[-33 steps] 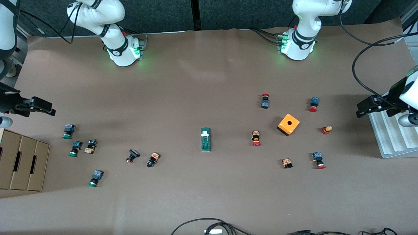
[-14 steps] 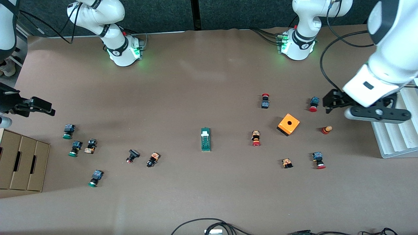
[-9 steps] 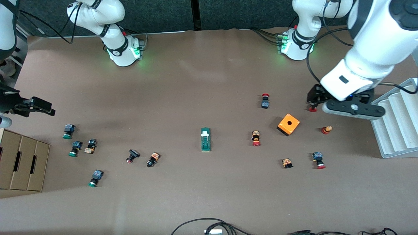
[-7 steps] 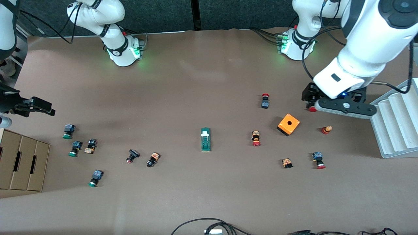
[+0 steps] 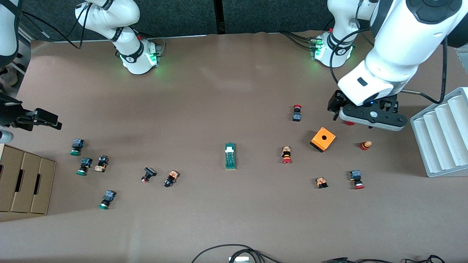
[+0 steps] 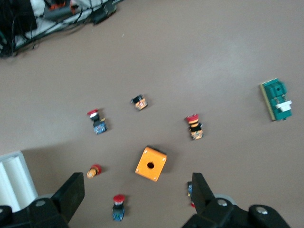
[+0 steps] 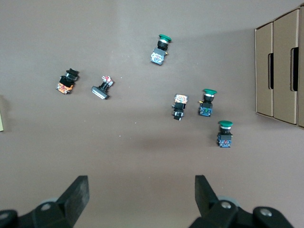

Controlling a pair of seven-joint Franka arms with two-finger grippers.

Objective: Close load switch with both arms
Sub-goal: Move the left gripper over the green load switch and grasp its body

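The load switch is a narrow dark-green block with a white sliding piece, lying flat near the middle of the table. It also shows in the left wrist view, load switch, well off from the fingers. My left gripper hangs open and empty in the air toward the left arm's end of the table. Under it lies a red-capped push button, beside the orange cube. My right gripper waits open and empty at the right arm's end, above bare table near the green-capped buttons.
Red-capped push buttons lie scattered around the orange cube. Green-capped and black ones lie toward the right arm's end. A beige cabinet stands at that end. A white ridged rack stands at the left arm's end, and cables lie at the front edge.
The left arm has swung in from the table's end toward the middle, carrying its open gripper over the red button by the orange cube. The right arm has not moved.
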